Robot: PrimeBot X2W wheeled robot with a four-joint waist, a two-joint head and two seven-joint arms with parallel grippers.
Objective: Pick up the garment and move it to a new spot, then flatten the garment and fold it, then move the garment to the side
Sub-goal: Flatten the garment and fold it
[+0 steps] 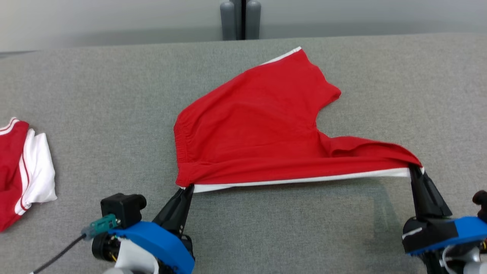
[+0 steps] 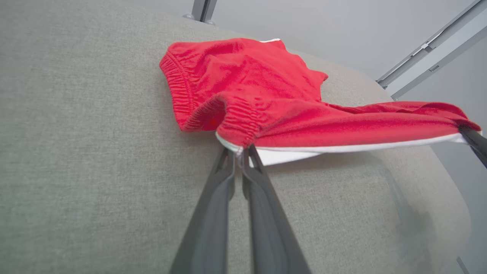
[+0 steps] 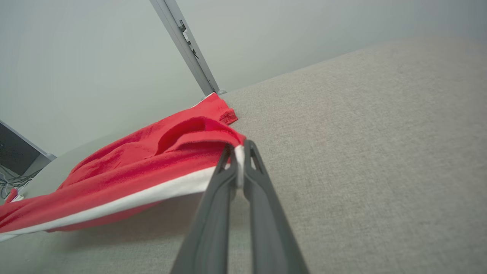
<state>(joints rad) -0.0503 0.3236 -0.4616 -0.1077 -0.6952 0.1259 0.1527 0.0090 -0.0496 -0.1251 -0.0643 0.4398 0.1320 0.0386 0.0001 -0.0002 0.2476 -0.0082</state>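
The garment [image 1: 262, 125] is a pair of red shorts with white side stripes, spread on the grey table [image 1: 114, 95]. Its near edge is lifted off the cloth and stretched taut between my two grippers. My left gripper [image 1: 188, 187] is shut on the waistband corner, which shows bunched at its tips in the left wrist view [image 2: 239, 150]. My right gripper [image 1: 414, 167] is shut on the leg-hem corner with the white stripe [image 3: 239, 152]. The far leg of the garment [image 2: 243, 72] still rests flat on the table.
Another red and white garment [image 1: 23, 171] lies folded at the table's left edge. A grey post [image 1: 239, 19] stands behind the table's far edge. Bare grey cloth stretches to the right [image 1: 418, 87] and in front of the shorts.
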